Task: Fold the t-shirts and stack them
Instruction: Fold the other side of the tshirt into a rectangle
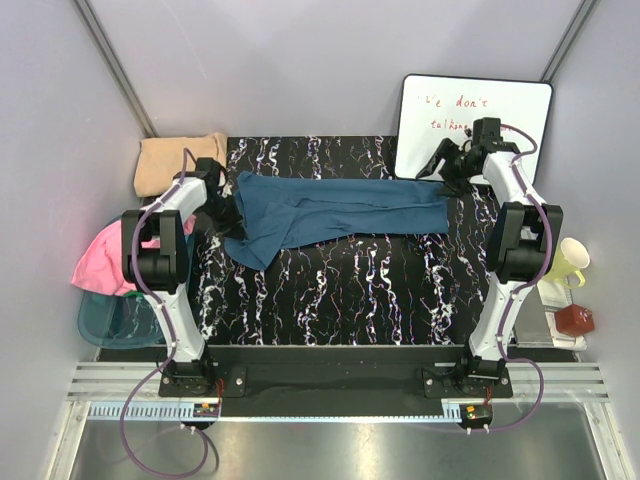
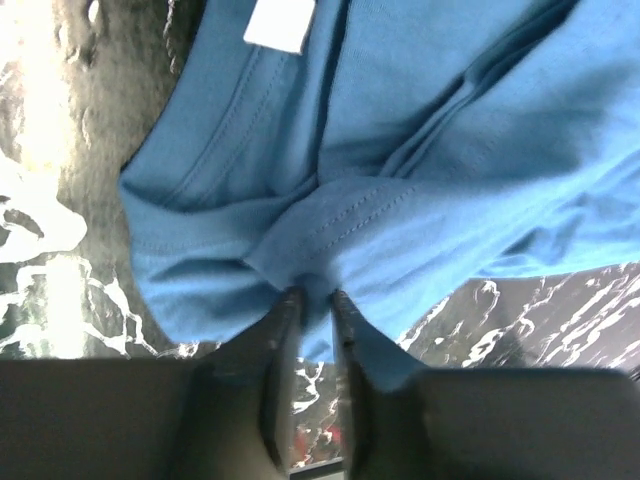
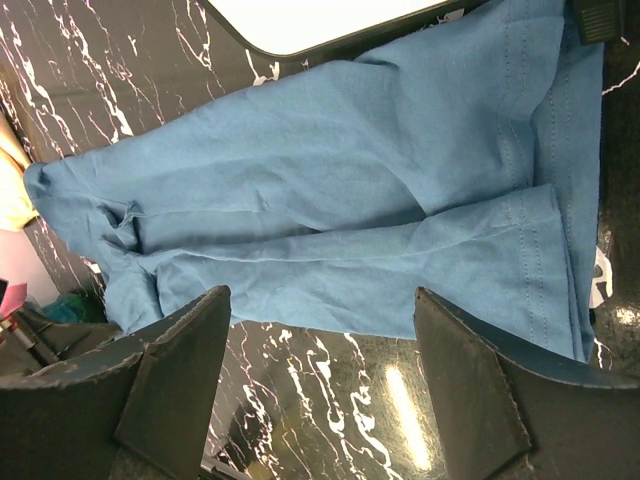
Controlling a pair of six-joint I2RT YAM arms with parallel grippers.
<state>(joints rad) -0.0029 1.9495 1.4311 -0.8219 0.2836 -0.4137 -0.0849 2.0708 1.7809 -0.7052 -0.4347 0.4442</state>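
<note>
Top external: left arm (image 1: 160, 250) low, jaws on t-shirt (image 1: 340, 210)

A spread shirt (image 1: 340, 212) lay across the far half of the table (image 1: 330, 300). A folded shirt (image 1: 178, 162) sat at its far left corner, a board (image 1: 475, 120) at the far right. Left of the table a crumpled shirt (image 1: 103, 262) overhung a tub (image 1: 110, 322); a mug (image 1: 566, 262) stood off the right edge
</note>
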